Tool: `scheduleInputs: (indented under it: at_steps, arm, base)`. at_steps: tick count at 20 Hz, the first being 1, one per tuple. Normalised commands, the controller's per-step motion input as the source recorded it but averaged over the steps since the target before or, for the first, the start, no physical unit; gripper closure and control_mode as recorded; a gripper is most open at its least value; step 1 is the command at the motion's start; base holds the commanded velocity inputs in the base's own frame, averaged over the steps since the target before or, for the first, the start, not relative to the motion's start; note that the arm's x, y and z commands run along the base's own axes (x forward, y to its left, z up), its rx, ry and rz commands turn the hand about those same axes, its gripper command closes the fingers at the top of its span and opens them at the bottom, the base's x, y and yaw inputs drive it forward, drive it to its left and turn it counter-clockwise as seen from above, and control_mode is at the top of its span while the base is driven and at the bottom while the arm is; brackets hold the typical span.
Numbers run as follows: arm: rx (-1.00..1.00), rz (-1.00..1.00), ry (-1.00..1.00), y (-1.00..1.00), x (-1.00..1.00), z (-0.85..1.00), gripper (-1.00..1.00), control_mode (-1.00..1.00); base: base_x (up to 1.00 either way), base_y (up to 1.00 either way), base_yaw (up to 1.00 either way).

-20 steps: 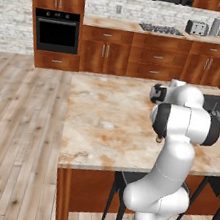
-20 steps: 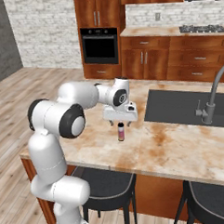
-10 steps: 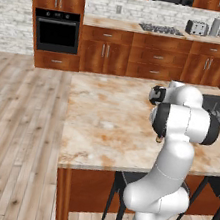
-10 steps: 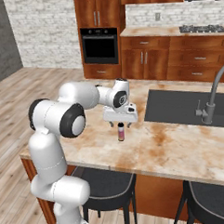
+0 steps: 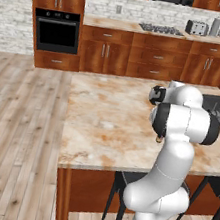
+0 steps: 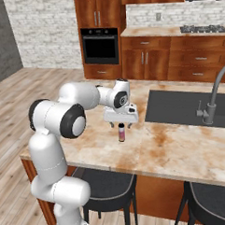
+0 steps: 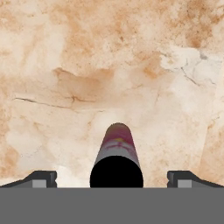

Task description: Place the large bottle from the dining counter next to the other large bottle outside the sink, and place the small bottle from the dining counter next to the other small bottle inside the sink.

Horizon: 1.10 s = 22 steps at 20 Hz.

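**A:** Status on the hand?

**B:** Fingertips (image 7: 42,178) first: they sit wide apart at the bottom of my hand view, a dark cap untouched between the pads. My gripper (image 6: 120,125) is spread and empty, pointing straight down.

**A:** And the target?

**B:** Small bottle (image 6: 121,132), dark cap facing up at me. In the hand view it (image 7: 117,159) is centred between my two tips, so it lies directly below the hand, on the gap's midline. It stands upright, long axis vertical, in line with my approach axis. From the right base view the tips look level with the cap, not touching it.

**A:** So the move is just to close?

**B:** My read, yes. No sideways offset to correct; the pads already flank the bottle's top, so close, then lift. Risk: it is narrow and light-looking, and an off-centre close could tip it.

**A:** Where is it on the slab?

**B:** On the dining counter (image 6: 172,151), a bit in from the near edge. In the left base view my own arm hides nearly all of it.

**A:** Further out?

**B:** Sink (image 6: 179,108) is beyond and to my right, well apart from the bottle, faucet (image 6: 213,99) at its near rim. I can't make out any bottle in the basin from here.
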Motion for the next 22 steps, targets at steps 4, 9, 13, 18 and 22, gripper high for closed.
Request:
scheduleInputs:
  at_steps: [4,9,13,18,22]
  arm:
    - [0.00,0.00,0.00,0.00,0.00,0.00,1.00,-1.00]
    - [0.00,0.00,0.00,0.00,0.00,0.00,1.00,-1.00]
    - [0.00,0.00,0.00,0.00,0.00,0.00,1.00,-1.00]
    - [0.00,0.00,-0.05,0.26,-0.04,0.10,1.00,-1.00]
    - [0.00,0.01,-0.07,0.56,-0.49,0.32,1.00,-1.00]
  base:
    - [0.00,0.00,0.00]
    - [0.00,0.00,0.00]
    - [0.00,0.00,0.00]
    - [0.00,0.00,0.00]
    - [0.00,0.00,0.00]
